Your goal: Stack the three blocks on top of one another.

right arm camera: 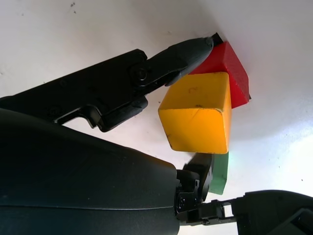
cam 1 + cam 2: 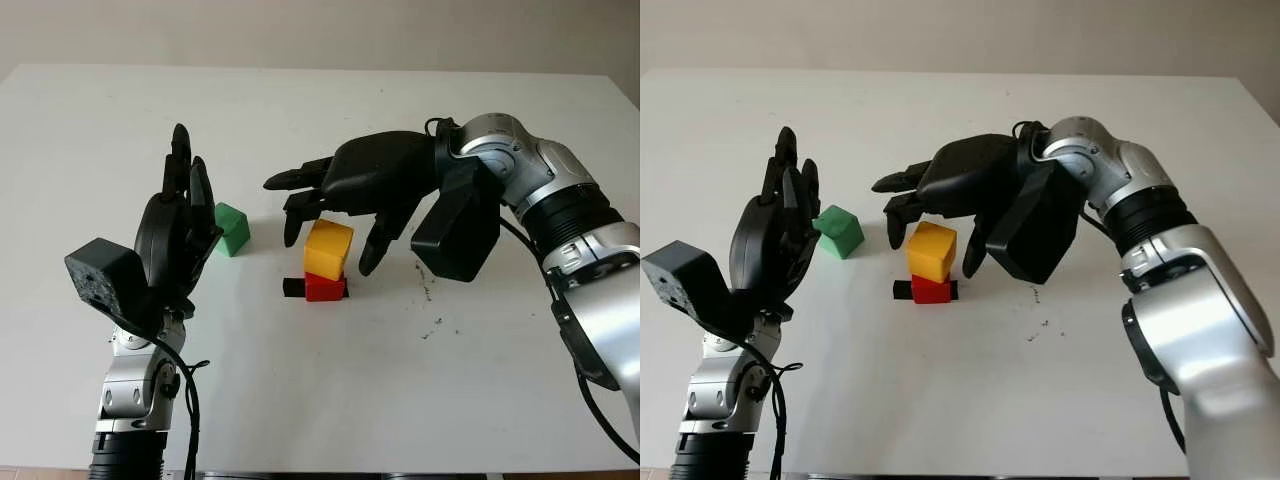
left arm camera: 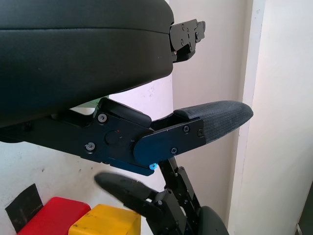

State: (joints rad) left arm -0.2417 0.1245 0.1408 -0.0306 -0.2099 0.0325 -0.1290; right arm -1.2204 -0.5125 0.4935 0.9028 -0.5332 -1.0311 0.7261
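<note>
A: Well, any labels or writing legible?

B: None readable on the blocks or hands. Yellow block sits tilted on the red block, mid-desk; a black tape patch lies at the red block's left side. Green block rests alone on the desk, toward its left edge.

A: Right robot hand?

B: Arched over the stack, fingers curved down on both sides of the yellow block. They merely flank it, not grip it.

A: Left robot hand?

B: Open, raised upright just beside the green block, holding nothing.
</note>
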